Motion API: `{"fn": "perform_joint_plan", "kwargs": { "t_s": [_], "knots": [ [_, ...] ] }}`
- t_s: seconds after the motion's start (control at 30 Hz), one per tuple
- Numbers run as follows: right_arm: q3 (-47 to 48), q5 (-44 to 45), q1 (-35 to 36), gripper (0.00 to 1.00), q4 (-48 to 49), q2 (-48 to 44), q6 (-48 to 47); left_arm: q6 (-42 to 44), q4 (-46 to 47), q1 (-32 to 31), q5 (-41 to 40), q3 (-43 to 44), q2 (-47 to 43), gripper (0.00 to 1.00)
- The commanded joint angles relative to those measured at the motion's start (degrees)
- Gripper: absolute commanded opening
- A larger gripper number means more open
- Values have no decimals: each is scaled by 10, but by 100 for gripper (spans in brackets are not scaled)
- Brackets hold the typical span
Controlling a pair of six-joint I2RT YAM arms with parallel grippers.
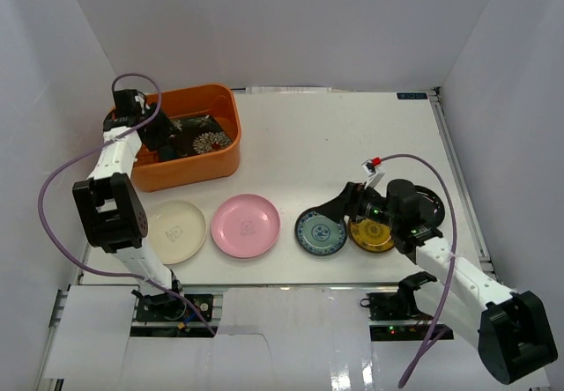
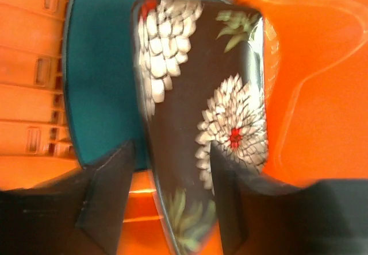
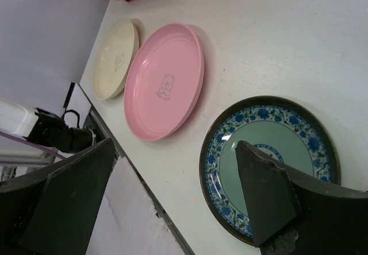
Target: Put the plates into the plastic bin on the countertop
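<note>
Teal plate (image 2: 98,65) sits largely hidden beneath the black flowered plate (image 2: 198,94).

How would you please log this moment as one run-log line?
left gripper: open, in orange bin over floral plate | right gripper: open, over blue-patterned plate | cream plate, pink plate: on countertop

Plastic bin (image 1: 189,173) sits far left on countertop (image 1: 335,144). In the bin, upper square plate (image 2: 201,123) lies on lower square plate (image 2: 98,77). Before the bin, a row runs rightward. First round plate (image 1: 176,231) lies before its left half and second round plate (image 1: 246,225) before its right corner. Third round plate (image 1: 320,232), fourth round plate (image 1: 371,235) and fifth round plate (image 1: 432,202) lie well right of the bin.
</note>
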Motion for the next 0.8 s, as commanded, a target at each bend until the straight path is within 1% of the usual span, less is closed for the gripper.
{"fn": "perform_joint_plan", "kwargs": {
  "t_s": [0.0, 0.07, 0.1, 0.2, 0.23, 0.27, 0.3, 0.33, 0.37, 0.4, 0.47, 0.5, 0.57, 0.6, 0.63, 0.67, 0.7, 0.73, 0.77],
  "knots": [
    [23, 83, 51, 91, 10, 22, -19, 9, 29, 2, -8, 33, -25, 69],
    [39, 126, 85, 91, 14, 49, -24, 7, 34, 2, -13, 30, -38, 81],
    [45, 136, 96, 89, 16, 60, -28, 6, 35, 2, -15, 28, -46, 88],
    [81, 165, 136, 85, 17, 136, -43, -5, 51, 2, -22, 8, -97, 97],
    [101, 183, 157, 83, 17, 149, -50, -7, 58, 2, -24, 4, -111, 98],
    [110, 192, 166, 79, 19, 165, -52, -11, 61, 0, -31, -1, -142, 98],
    [121, 200, 176, 78, 22, 193, -56, -13, 64, -1, -34, -20, -158, 98],
    [131, 215, 194, 77, 24, 208, -64, -15, 74, -3, -36, -32, -175, 98],
    [155, 222, 201, 76, 21, 225, -69, -18, 81, -6, -41, -47, -216, 98],
    [168, 229, 209, 76, 16, 257, -74, -19, 88, -8, -45, -83, -238, 98],
    [207, 244, 226, 76, 3, 290, -90, -18, 97, -19, -55, -116, -282, 98],
    [219, 247, 231, 76, -1, 325, -96, -15, 97, -23, -57, -131, -329, 98],
    [257, 257, 246, 75, -19, 356, -110, -8, 94, -43, -62, -189, -380, 92],
    [269, 260, 250, 75, -26, 386, -115, -4, 91, -48, -62, -210, -429, 90],
    [280, 263, 259, 75, -33, 399, -118, 0, 72, -61, -62, -246, -451, 87],
    [289, 262, 263, 75, -37, 414, -122, 6, 63, -69, -61, -263, -471, 74],
    [303, 262, 267, 75, -41, 435, -125, 18, 47, -78, -66, -278, -489, 70],
    [308, 264, 275, 75, -41, 444, -127, 22, 9, -95, -68, -301, -515, 68],
    [313, 263, 278, 75, -42, 454, -130, 26, -8, -101, -62, -309, -525, 63]
  ]
}}
